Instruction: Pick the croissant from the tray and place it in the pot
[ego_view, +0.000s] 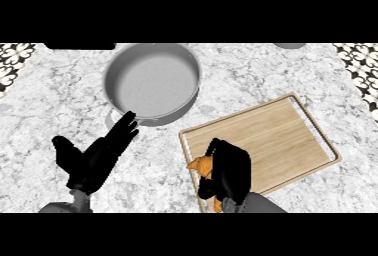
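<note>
One round grey metal pot (151, 80) is sitting on the speckled stone counter (280, 70). One rectangular wooden tray (273, 135) is lying to its right. One orange croissant (201, 165) is lying at the tray's near left corner, with the right hand (229, 170) curling round it. The left hand (92, 162) is hovering with its fingers spread, its fingertips just beside the pot.

The counter (59, 115) is mottled white-grey marble, the pot (151, 82) plain grey, the tray (280, 135) pale wood grain, the croissant (201, 166) orange. The left hand (92, 160) and right hand (230, 170) are black, the corner tiles (15, 62) black-and-white floral.
</note>
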